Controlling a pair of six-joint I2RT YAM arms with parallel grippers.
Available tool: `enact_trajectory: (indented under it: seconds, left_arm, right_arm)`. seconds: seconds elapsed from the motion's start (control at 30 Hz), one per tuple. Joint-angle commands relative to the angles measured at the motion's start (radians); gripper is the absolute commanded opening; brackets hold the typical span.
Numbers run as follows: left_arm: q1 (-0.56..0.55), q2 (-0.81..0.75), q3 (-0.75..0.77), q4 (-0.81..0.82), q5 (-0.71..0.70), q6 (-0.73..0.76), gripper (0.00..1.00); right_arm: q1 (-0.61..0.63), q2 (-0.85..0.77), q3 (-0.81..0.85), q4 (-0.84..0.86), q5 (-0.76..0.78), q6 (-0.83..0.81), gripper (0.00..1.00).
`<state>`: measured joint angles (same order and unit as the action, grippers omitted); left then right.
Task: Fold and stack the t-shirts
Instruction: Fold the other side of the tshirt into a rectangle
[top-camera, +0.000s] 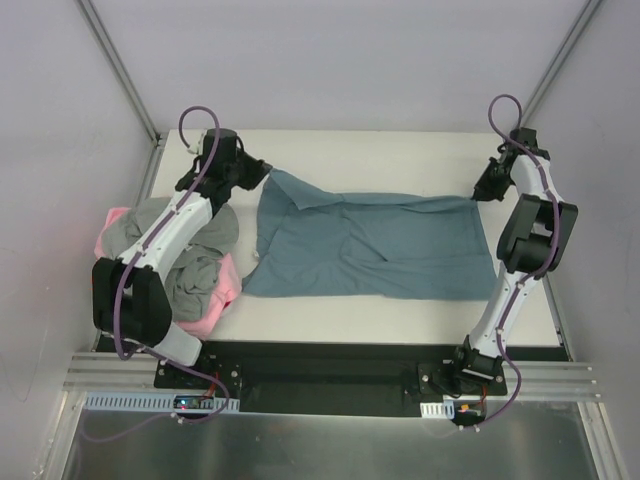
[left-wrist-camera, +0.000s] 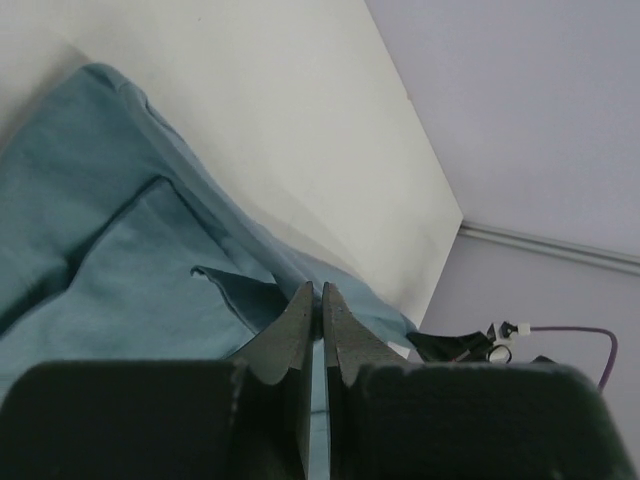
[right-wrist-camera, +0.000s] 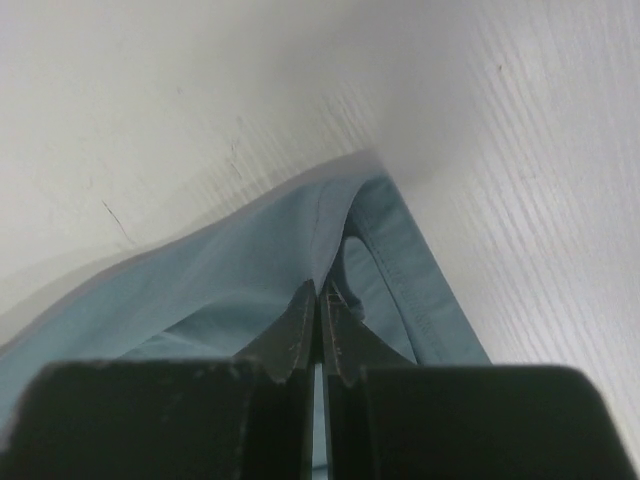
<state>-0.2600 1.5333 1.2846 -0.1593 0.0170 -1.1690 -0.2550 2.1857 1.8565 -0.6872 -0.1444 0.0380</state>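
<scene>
A teal t-shirt (top-camera: 370, 250) lies spread across the middle of the white table (top-camera: 400, 150). My left gripper (top-camera: 268, 176) is shut on its far left corner; in the left wrist view the jaws (left-wrist-camera: 318, 292) pinch the teal cloth (left-wrist-camera: 120, 270). My right gripper (top-camera: 478, 195) is shut on its far right corner; in the right wrist view the jaws (right-wrist-camera: 318, 292) pinch a fold of the teal hem (right-wrist-camera: 400, 270). The far edge of the shirt is stretched between both grippers. A pile of grey (top-camera: 205, 255) and pink (top-camera: 215, 305) shirts lies at the left.
The pile lies under my left arm near the table's left edge. Bare table shows behind the teal shirt and along its near edge (top-camera: 380, 320). Frame posts (top-camera: 120, 65) stand at the far corners.
</scene>
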Motion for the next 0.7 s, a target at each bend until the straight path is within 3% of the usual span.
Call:
enact_trajectory:
  seconds: [0.0, 0.4, 0.67]
  left_arm:
    - [-0.027, -0.097, -0.08, -0.011, -0.012, -0.052, 0.0]
    - [-0.061, -0.217, -0.154, -0.068, -0.011, -0.074, 0.0]
    - [-0.061, -0.252, -0.166, -0.097, -0.009, -0.072, 0.0]
  right_arm:
    - [-0.007, -0.116, -0.046, -0.037, -0.023, -0.032, 0.01]
    - [-0.012, -0.251, -0.177, -0.058, 0.019, -0.061, 0.01]
    - [-0.015, -0.251, -0.23, -0.064, 0.025, -0.089, 0.01]
